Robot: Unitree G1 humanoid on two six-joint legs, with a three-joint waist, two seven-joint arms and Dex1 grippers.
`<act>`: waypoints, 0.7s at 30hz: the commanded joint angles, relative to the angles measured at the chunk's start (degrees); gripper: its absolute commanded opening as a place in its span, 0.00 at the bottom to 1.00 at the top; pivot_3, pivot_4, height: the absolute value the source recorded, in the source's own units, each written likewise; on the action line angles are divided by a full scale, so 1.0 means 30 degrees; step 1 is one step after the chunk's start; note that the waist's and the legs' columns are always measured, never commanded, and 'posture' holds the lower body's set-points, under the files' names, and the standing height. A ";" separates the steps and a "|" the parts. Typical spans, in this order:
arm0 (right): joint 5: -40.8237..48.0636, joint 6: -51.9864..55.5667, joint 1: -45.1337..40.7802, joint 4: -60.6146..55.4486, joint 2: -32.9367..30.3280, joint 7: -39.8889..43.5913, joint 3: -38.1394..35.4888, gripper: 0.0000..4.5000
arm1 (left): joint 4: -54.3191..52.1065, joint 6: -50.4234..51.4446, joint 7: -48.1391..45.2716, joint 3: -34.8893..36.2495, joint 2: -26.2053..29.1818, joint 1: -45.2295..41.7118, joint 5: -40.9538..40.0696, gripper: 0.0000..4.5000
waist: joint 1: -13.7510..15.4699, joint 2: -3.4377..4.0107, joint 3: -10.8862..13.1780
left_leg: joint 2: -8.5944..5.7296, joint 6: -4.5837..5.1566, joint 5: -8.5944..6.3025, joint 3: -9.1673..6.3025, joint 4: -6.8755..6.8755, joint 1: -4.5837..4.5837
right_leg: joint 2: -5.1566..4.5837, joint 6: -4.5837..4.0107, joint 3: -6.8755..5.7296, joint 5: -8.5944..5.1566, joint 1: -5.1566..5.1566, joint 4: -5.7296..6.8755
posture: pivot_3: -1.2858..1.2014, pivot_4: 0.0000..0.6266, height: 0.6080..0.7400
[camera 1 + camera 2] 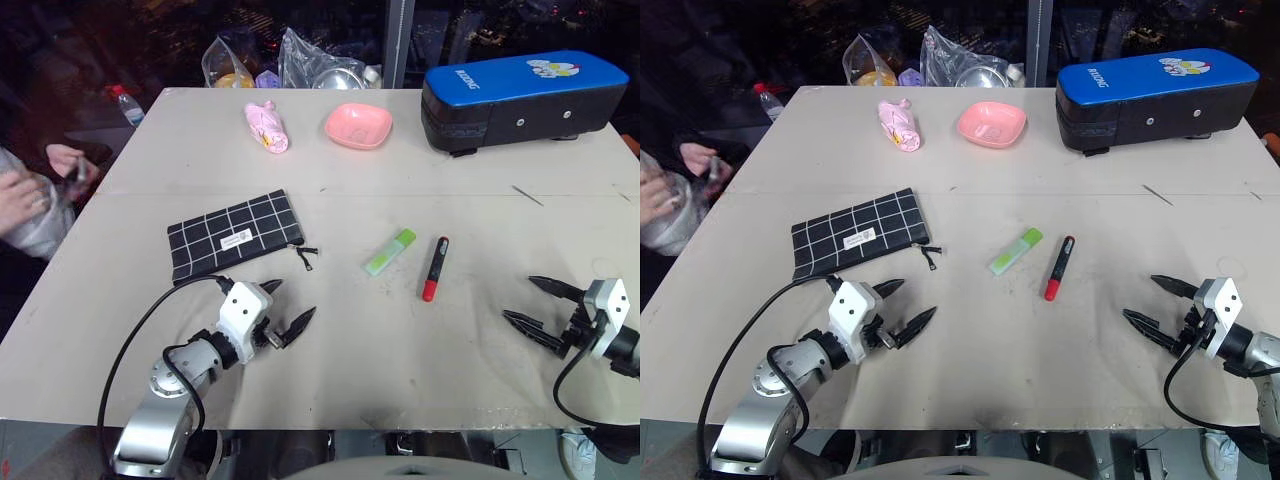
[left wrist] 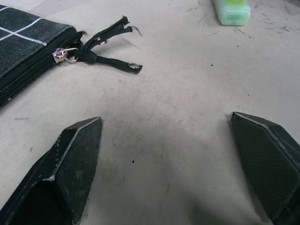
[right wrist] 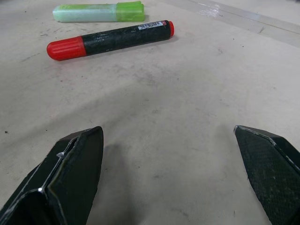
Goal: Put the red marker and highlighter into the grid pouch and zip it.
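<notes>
Left eye view | one red marker [image 1: 434, 268] | one highlighter [image 1: 390, 251] | one grid pouch [image 1: 233, 236] | both jaws spread, empty

Far across the surface [image 1: 330, 350]: pink bowl [image 1: 357, 125], pink bundle [image 1: 267, 127] beside it, blue-topped black case [image 1: 520, 98] rightward. Beyond the edge, crinkled plastic bags [image 1: 300, 62], bottle [image 1: 126, 104].

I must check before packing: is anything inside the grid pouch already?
Cannot be seen: the grid pouch lies flat with its zipper shut. The red marker and highlighter lie outside on the table.
</notes>
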 commanded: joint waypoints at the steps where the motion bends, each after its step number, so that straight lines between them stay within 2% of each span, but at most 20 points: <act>1: 0.0056 -0.0389 -0.0119 0.0034 -0.0279 0.0179 -0.0504 1.00 | -0.0071 -0.0178 -0.0023 0.0330 0.0151 0.0202 -0.0060 0.98 | -0.0001 0.0000 0.0000 | 0.0000 0.0000 0.0000 0.0000 0.0000 0.0000 | 0.0000 0.0000 -0.0001 0.0000 0.0000 0.0000 | 0.52 0.24 0.59; 21: 0.0386 -0.0231 -0.0192 -0.0532 -0.0051 0.0332 -0.0317 1.00 | 0.0065 -0.0528 -0.0190 0.0518 0.0212 0.0511 -0.0357 0.98 | -0.0008 0.0000 0.0000 | 0.0000 0.0000 0.0000 0.0003 0.0000 0.0003 | 0.0000 0.0000 0.0003 0.0000 0.0000 0.0000 | 0.52 0.24 0.59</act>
